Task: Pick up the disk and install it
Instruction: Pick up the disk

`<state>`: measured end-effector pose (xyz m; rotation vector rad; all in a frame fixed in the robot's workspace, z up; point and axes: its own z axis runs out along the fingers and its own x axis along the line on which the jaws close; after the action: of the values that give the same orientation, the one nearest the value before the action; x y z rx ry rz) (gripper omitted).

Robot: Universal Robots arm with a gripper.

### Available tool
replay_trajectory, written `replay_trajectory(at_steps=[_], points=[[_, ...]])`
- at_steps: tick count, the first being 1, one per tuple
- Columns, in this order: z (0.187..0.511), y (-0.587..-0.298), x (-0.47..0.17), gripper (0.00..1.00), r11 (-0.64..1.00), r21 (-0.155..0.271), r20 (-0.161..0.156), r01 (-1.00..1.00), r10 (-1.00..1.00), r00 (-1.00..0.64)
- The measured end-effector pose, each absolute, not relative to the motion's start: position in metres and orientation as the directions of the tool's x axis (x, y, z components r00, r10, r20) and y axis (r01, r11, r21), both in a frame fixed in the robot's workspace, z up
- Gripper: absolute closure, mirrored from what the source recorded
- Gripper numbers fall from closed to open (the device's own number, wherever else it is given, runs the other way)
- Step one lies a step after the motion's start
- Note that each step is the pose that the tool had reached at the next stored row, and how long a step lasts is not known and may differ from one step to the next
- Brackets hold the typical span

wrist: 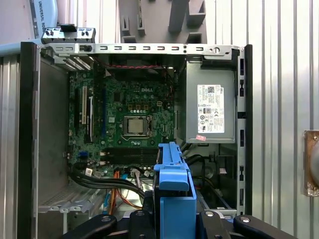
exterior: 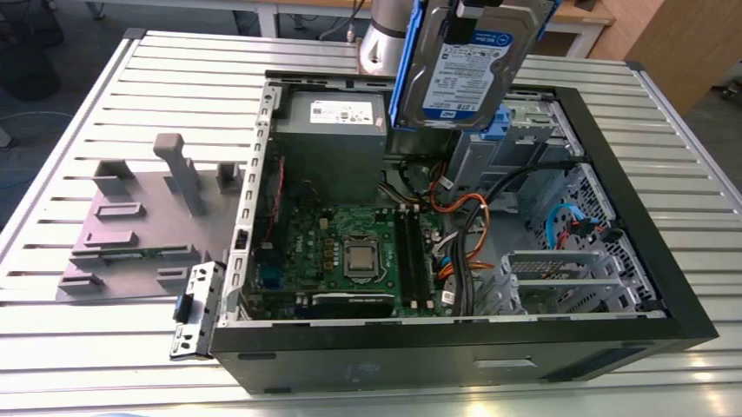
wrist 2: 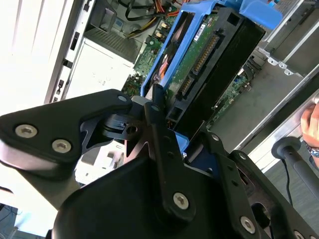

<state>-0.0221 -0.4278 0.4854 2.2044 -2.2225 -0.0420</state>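
Observation:
The disk is a silver hard drive with a white-and-blue label in a blue carrier frame. It hangs upright above the back of the open computer case, over the metal drive bay. My gripper is shut on the carrier's upper end, its black fingers pressing on either side. In the second wrist view the disk shows its green circuit board and connector. In the first wrist view the disk appears edge-on as a blue frame between my gripper and the case interior.
The case lies on its side on a slatted metal table, showing the motherboard, power supply and cables. A grey fixture stands at the exterior view's left. A person's hand appears near a handle.

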Motion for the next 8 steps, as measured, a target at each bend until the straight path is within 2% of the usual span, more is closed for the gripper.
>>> replay_trajectory(at_steps=[8], points=[[0.485,-0.442,-0.022,0.64,0.008,0.027,-0.011,-1.000,-1.000,-0.008]])
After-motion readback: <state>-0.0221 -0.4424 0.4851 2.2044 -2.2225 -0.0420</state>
